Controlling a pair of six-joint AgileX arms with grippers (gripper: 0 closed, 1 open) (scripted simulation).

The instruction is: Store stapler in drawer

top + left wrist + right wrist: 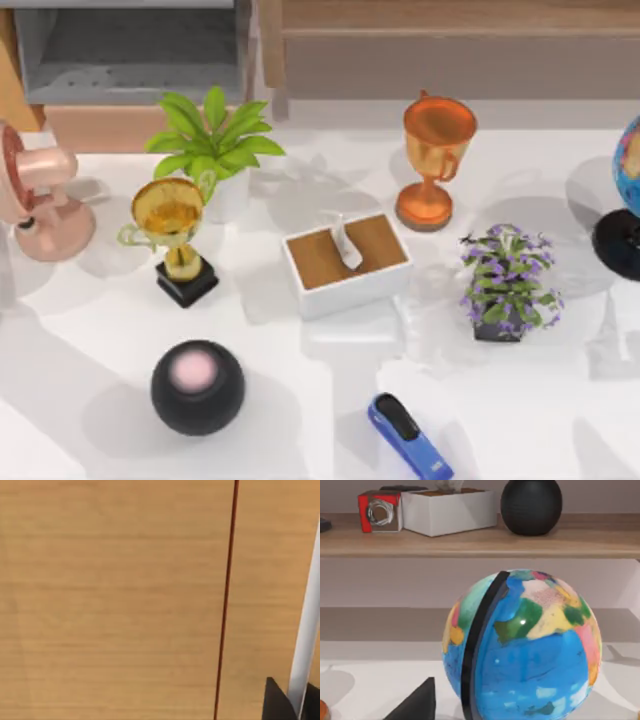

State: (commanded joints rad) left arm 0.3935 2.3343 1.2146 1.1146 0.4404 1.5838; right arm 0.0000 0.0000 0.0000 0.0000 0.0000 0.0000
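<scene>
The bright-blue stapler (410, 437) with its black top piece lies at an angle near the table's front edge, right of centre. The drawer (100, 128) stands pulled out at the back left, its grey inside showing behind the tan front panel. In the left wrist view a dark part of my left gripper (277, 702) sits close against a tan wooden surface (110, 600). In the right wrist view a dark part of my right gripper (417, 705) is near a painted globe (525, 650).
Between stapler and drawer stand a white tissue box (346, 262), a black ball-shaped speaker (197, 387), a gold trophy (170, 235) and a green plant (212, 145). An orange trophy (435, 160), purple plant (505, 280), pink fan (40, 195) and globe (625, 195) ring the table.
</scene>
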